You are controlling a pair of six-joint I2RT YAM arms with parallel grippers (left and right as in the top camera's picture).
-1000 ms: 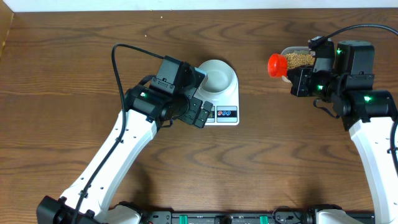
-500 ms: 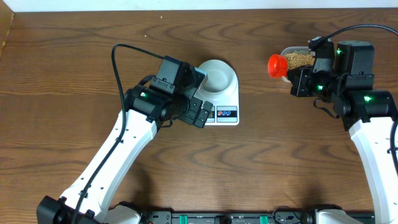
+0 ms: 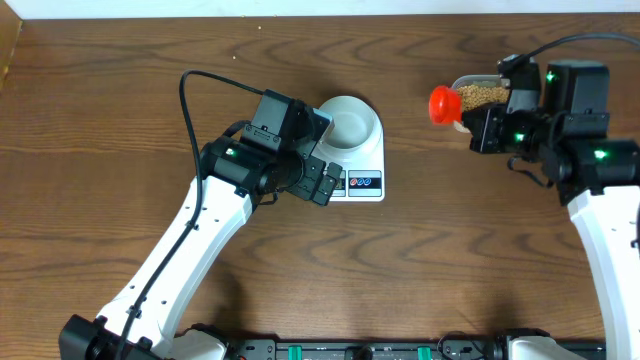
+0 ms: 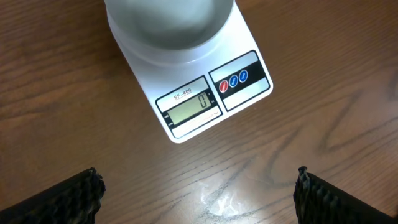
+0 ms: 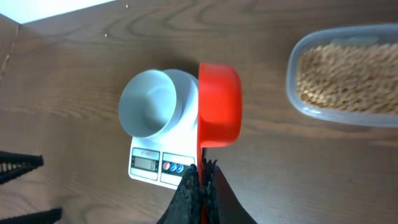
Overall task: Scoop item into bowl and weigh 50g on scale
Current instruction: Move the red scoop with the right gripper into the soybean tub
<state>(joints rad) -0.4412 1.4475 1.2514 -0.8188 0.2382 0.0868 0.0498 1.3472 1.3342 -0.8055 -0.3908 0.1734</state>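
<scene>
Your right hand (image 5: 200,180) pinches the red scoop (image 5: 219,102), cup pointing away, near the beans (image 5: 348,74) in a clear tub (image 5: 292,70); your spread left hand (image 4: 198,186) hovers over the flat scale (image 4: 245,96) bearing the round bowl (image 5: 146,102).

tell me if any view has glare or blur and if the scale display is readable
Left wrist: scale display is sharp and reads 0, with a soft glare patch on the table below it. Overhead: evenly lit, but the display is too small to read. Right wrist: red scoop slightly soft, top-left corner blown out white.
</scene>
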